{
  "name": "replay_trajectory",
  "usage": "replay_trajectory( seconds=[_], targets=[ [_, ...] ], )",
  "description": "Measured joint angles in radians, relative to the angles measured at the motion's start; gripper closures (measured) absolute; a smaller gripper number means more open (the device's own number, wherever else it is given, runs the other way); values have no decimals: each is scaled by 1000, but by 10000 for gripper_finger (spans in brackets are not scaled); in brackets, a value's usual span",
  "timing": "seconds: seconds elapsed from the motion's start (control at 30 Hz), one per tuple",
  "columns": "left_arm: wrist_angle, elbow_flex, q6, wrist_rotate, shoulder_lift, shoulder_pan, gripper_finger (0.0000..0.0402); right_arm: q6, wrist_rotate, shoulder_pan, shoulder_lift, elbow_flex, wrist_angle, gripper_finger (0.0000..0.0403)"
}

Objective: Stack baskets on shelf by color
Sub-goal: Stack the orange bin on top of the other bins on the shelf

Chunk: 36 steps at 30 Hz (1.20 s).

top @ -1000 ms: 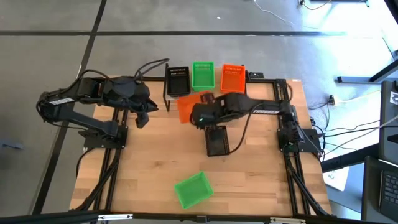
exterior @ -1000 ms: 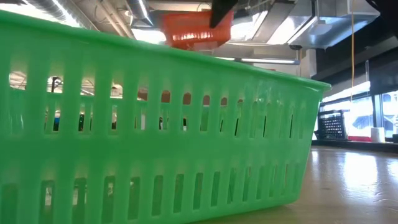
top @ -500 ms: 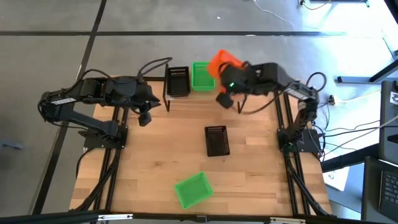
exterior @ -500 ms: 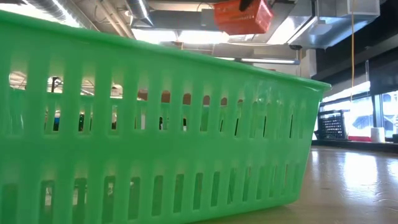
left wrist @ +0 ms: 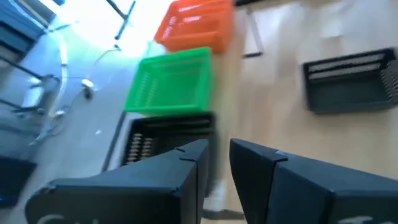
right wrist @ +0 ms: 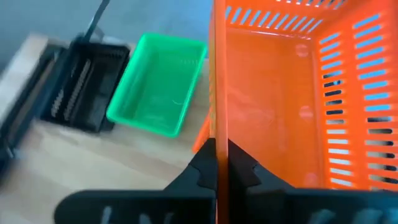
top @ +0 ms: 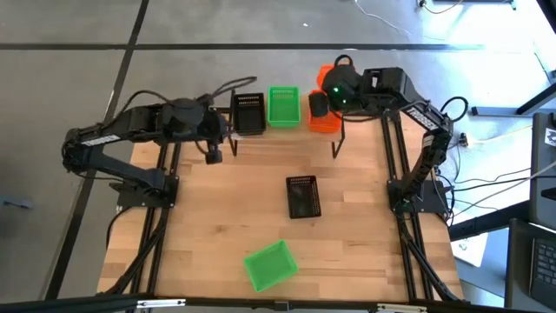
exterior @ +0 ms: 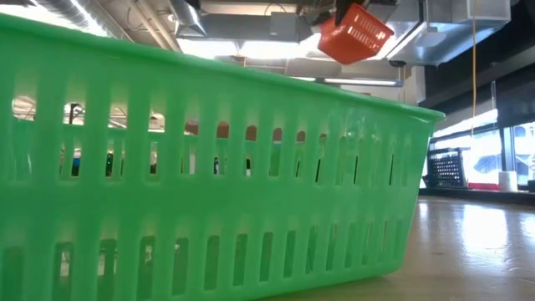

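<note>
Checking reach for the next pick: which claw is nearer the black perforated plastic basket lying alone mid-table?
Left. The left claw hangs empty beside the shelf's left end, nearer the black perforated plastic basket. The right claw is up over the shelf, gripping an orange basket.

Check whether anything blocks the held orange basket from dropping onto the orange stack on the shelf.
Nothing visible does. The right gripper holds the orange basket by its wall above the orange stack; the green basket sits beside it.
</note>
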<state>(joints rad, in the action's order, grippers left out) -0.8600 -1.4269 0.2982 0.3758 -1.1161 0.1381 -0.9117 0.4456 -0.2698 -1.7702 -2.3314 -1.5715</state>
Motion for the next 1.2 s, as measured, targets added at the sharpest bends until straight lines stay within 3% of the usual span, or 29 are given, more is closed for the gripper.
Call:
replay_trajectory(
  seconds=[0.27, 0.43, 0.8, 1.2],
  targets=[
    [42, -1, 233, 1, -9, 106, 342, -315, 2, -41, -61, 0, 0, 403],
    [50, -2, 300, -8, -9, 158, 342, -391, -52, -72, -123, 0, 1, 403],
    [40, -2, 325, -136, -7, 213, 342, -367, -56, -144, -201, 0, 1, 403],
    [40, -2, 339, -142, -7, 213, 342, -374, -101, -153, -210, 0, 2, 403]
  ],
)
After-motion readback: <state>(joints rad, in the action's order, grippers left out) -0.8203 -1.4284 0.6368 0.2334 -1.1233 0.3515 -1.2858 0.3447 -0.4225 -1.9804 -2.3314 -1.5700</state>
